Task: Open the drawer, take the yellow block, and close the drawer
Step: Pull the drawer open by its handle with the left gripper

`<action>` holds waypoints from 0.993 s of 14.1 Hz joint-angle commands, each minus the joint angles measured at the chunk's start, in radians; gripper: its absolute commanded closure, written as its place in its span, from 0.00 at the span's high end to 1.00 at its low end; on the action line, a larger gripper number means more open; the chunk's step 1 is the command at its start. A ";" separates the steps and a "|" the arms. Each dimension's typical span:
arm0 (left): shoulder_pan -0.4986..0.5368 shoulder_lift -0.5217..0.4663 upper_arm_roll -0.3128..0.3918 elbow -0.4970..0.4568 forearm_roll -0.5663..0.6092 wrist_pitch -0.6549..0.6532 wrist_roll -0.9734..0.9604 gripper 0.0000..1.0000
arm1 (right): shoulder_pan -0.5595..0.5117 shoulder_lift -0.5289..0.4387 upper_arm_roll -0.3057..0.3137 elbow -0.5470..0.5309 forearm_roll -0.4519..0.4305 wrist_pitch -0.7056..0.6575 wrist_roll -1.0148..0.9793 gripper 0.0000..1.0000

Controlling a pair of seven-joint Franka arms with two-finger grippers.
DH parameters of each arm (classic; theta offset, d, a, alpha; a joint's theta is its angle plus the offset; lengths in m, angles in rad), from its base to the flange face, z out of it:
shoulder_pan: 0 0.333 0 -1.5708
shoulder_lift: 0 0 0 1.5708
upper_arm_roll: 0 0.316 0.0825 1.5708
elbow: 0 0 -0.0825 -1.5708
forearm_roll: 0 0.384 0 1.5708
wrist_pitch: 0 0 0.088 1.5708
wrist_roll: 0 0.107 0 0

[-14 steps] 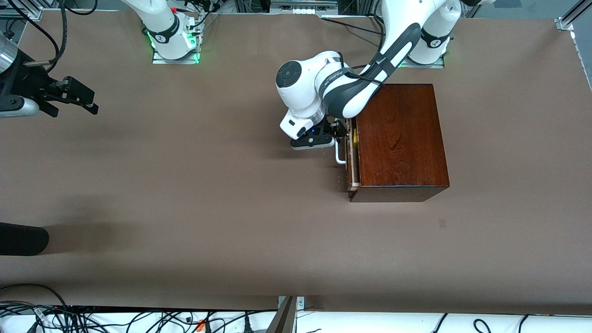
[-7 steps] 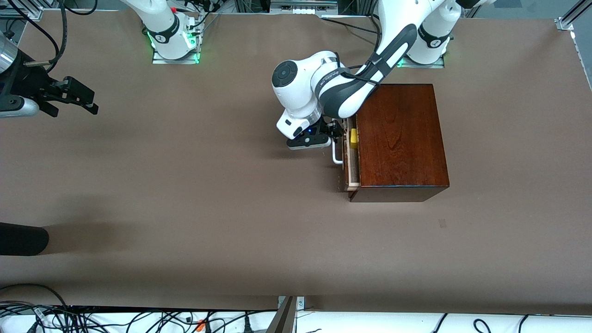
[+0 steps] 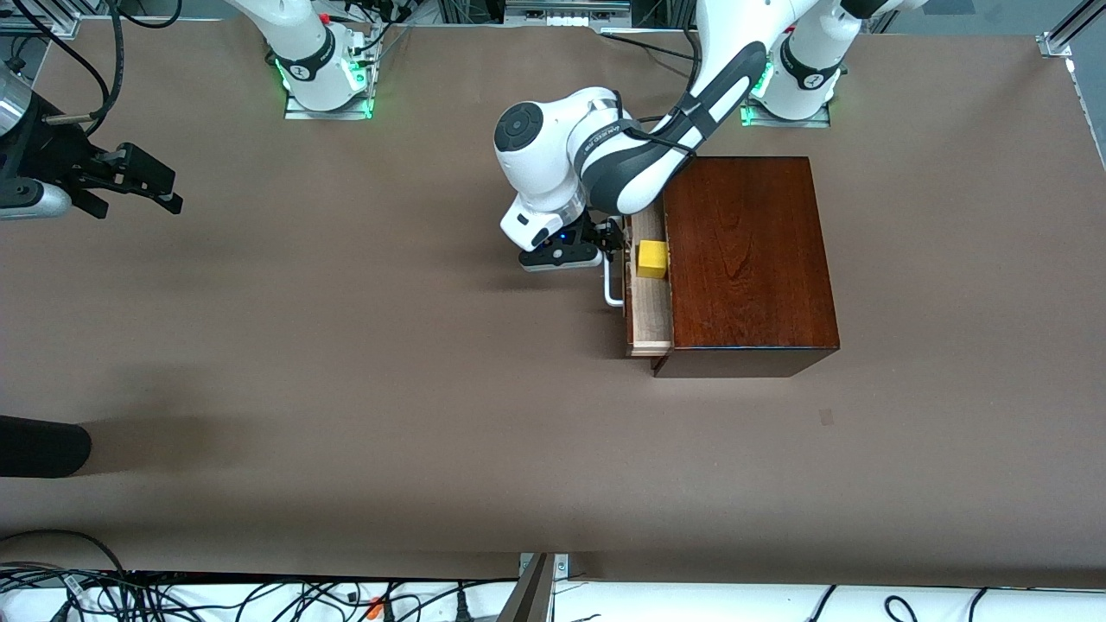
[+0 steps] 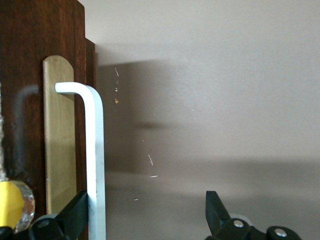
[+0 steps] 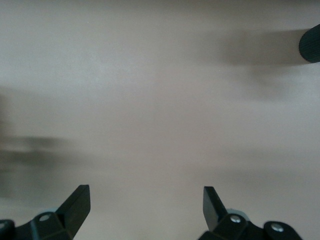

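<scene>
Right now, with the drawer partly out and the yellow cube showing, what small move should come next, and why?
Probably keep pulling: the left claw has a finger hooked behind the white handle, and the drawer is open only far enough to uncover the yellow block, leaving little room to reach in.

box (image 3: 747,259): glossy dark wood | drawer (image 3: 650,311): pale matt wood | table (image 3: 346,345): matt brown

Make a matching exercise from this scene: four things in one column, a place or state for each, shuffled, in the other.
1. yellow block
2. left gripper
3. right gripper
4. drawer

A. open, waiting over bare table at the right arm's end
B. partly pulled out of the wooden box
C. lying inside the drawer
D. open, hooked around the white handle

Pairs: 1-C, 2-D, 3-A, 4-B
</scene>
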 commanded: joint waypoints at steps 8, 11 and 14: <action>-0.041 0.033 -0.008 0.047 -0.066 0.067 -0.014 1.00 | -0.006 0.004 0.001 0.016 0.000 -0.016 0.001 1.00; -0.042 0.037 -0.008 0.047 -0.075 0.084 -0.014 1.00 | -0.006 0.004 0.001 0.016 0.000 -0.016 0.001 1.00; -0.062 0.048 -0.010 0.052 -0.080 0.088 -0.016 1.00 | -0.006 0.004 0.001 0.016 0.000 -0.016 0.001 1.00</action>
